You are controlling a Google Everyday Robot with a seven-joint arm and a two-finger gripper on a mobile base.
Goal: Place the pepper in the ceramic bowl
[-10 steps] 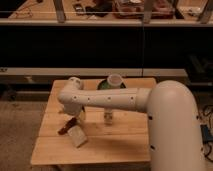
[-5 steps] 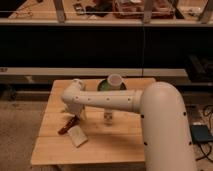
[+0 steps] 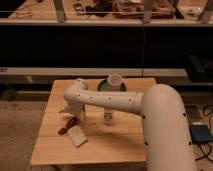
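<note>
Pepper [image 3: 67, 126] lies on the bench [image 3: 55, 150], front left, just beside a pale block [image 3: 77, 135] and well apart from the bowl [image 3: 102, 86] at the back edge; over the last second we see the arm shift slightly while the pepper stays where it was; we judge the approach nearly done and the grasp not yet made; the end effector [image 3: 74, 114] hangs just above the pepper, spread wide and holding nothing; whether it touches the pepper we cannot tell; a white cup [image 3: 115, 81] stands at the bowl, in it or before it we cannot say.
</note>
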